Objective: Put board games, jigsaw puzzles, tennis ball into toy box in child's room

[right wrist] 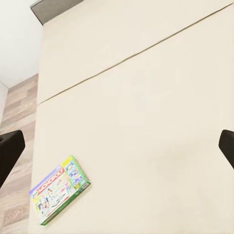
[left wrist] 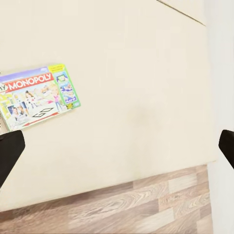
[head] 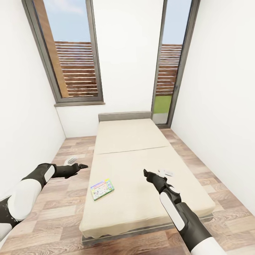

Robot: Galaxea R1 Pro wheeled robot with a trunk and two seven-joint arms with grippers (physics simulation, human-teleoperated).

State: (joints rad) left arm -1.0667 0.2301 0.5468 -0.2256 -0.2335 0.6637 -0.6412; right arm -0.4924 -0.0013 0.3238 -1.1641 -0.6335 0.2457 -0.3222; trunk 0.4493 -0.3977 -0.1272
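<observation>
A Monopoly board game [head: 102, 188] with green edges lies flat on the beige bed [head: 141, 148], near its left edge and foot end. It also shows in the left wrist view [left wrist: 39, 95] and the right wrist view [right wrist: 59, 190]. My left gripper [head: 78, 163] hangs open over the floor just left of the bed, a short way from the box. My right gripper [head: 156, 172] is open above the mattress, to the right of the box. Both hold nothing. The table, toy box, jigsaw puzzles and tennis ball are out of view.
The bed fills the middle of a narrow white-walled room, its grey headboard [head: 124, 115] against the far wall. Wood-plank floor [head: 67, 209] runs along both sides of it. Tall dark-framed windows [head: 71, 53] stand at the far left and far right.
</observation>
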